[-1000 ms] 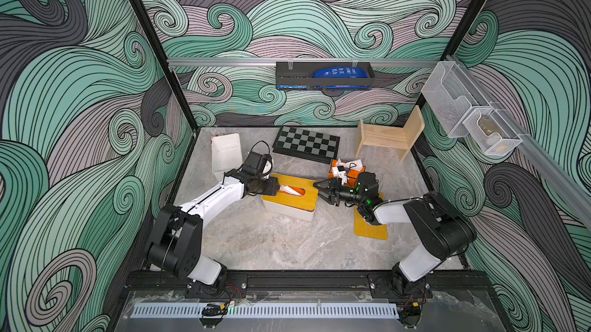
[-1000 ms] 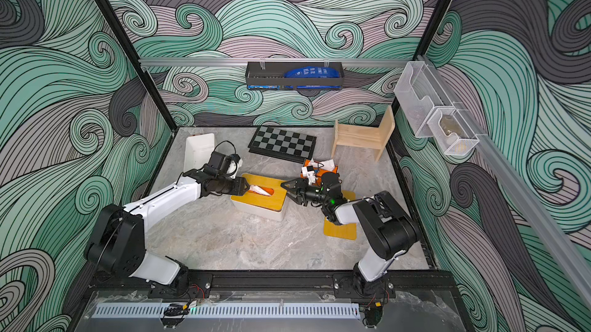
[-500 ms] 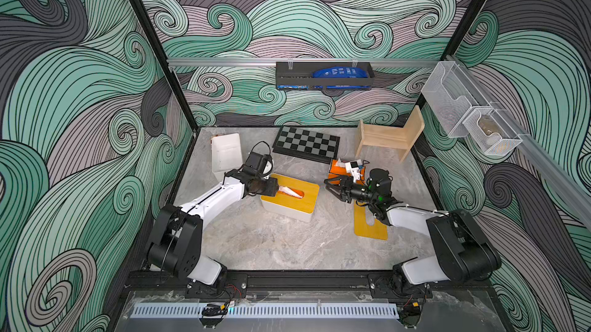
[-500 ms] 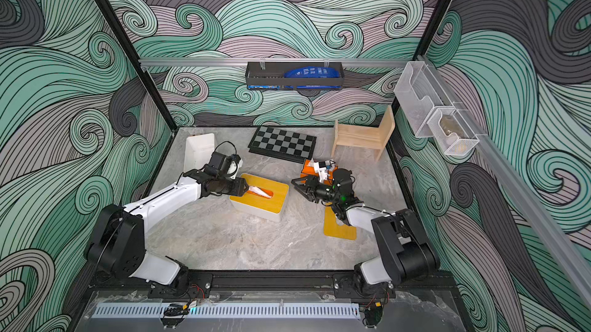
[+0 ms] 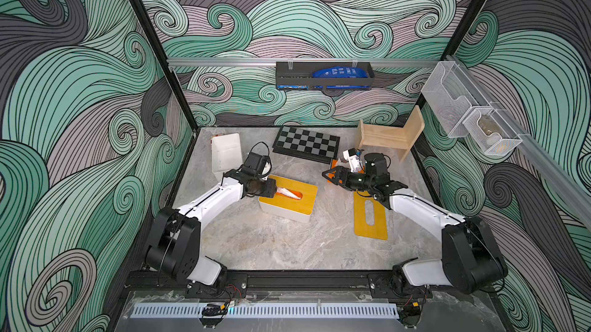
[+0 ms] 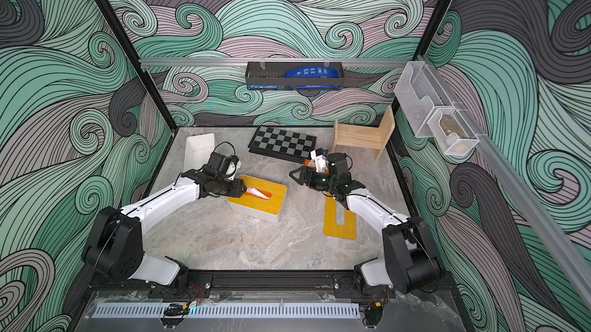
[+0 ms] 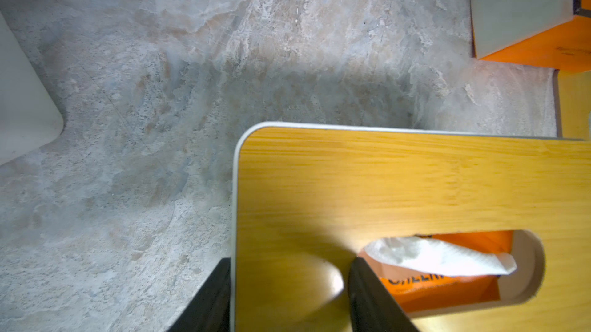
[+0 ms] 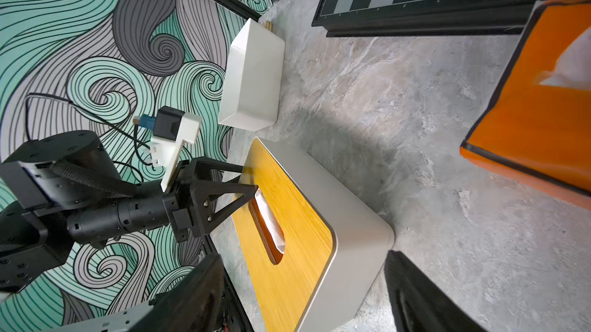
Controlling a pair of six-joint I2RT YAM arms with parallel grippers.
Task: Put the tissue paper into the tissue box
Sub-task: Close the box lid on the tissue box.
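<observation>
White tissue (image 7: 441, 258) lies in box (image 5: 305, 197) slot, just right of left gripper (image 7: 289, 261) clamped on box end; right gripper (image 5: 327, 176) gapes.

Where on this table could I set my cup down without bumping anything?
The widest bare marble is at the front, before the tissue box and the loose wooden lid. A narrower strip runs between box and lid. The back is crowded: white tray, chessboard, wooden chair, orange tissue pack.
</observation>
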